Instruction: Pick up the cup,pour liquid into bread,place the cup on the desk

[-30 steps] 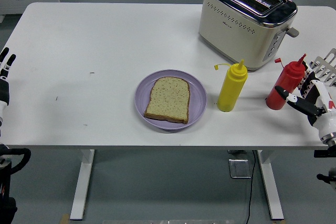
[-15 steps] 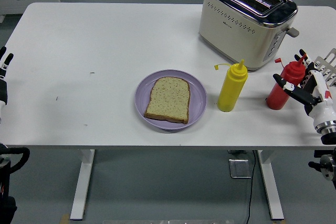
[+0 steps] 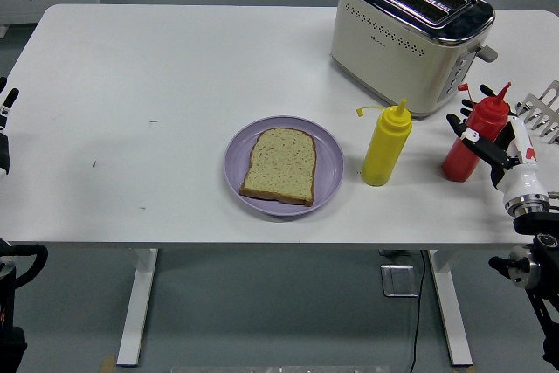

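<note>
No cup is in view; a red squeeze bottle (image 3: 461, 162) and a yellow squeeze bottle (image 3: 386, 148) stand upright at the right of the white table (image 3: 175, 67). A slice of bread (image 3: 279, 165) lies on a purple plate (image 3: 329, 160) near the front middle. My right hand (image 3: 479, 124) is at the red bottle, its thumb across the bottle's front and its fingers spread behind the neck, not closed on it. My left hand (image 3: 4, 124) rests at the left edge, mostly cut off.
A cream and chrome toaster (image 3: 406, 32) stands at the back right, just behind the bottles. A metal rack (image 3: 546, 104) pokes in at the right edge. The table's near edge runs right below the plate.
My right hand has moved left from beside the red bottle until its fingers are around it. The bottle has shifted slightly. My left hand has slipped further out at the left edge.
</note>
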You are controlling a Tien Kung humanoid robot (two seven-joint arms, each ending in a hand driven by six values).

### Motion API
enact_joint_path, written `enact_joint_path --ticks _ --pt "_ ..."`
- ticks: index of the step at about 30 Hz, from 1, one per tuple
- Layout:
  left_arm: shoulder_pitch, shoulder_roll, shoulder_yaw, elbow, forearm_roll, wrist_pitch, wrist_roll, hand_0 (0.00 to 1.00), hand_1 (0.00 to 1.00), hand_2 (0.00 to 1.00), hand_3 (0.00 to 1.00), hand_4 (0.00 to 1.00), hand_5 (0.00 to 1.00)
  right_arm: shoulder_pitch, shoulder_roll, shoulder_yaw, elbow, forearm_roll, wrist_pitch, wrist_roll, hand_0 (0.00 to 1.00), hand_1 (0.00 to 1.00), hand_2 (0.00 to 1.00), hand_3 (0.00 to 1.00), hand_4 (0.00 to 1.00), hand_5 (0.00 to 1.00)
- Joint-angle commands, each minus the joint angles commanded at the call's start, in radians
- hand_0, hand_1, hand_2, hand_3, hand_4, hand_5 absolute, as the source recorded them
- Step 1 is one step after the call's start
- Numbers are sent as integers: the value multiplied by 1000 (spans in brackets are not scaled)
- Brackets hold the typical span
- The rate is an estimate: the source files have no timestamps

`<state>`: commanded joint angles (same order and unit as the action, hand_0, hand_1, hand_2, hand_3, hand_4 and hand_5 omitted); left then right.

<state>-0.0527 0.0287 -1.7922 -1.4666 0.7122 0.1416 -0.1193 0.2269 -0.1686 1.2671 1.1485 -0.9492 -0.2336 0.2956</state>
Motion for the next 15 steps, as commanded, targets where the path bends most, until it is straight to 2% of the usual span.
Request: enact_joint_path --ticks 4,5,10,11,15 --pt "-1 0 -1 0 0 0 0 714 751 776 688 660 998 8 9 -13 -4 44 -17 9 469 471 443 580 907 240" --pt "-1 0 -1 0 0 0 0 714 751 776 688 660 998 8 10 -14 -5 46 -19 9 264 270 310 393 883 217" --pt "-1 1 -3 1 0 0 0 714 751 776 688 660 998 17 19 -31 -15 95 -47 28 264 270 310 393 883 217" --pt "-1 1 -3 1 0 0 0 714 751 776 688 661 998 17 19 -33 -15 98 -48 29 126 181 258 342 868 195" --pt "0 1 -5 1 1 0 -1 714 751 776 688 661 998 18 23 -36 -19 109 -61 35 126 181 258 342 868 195"
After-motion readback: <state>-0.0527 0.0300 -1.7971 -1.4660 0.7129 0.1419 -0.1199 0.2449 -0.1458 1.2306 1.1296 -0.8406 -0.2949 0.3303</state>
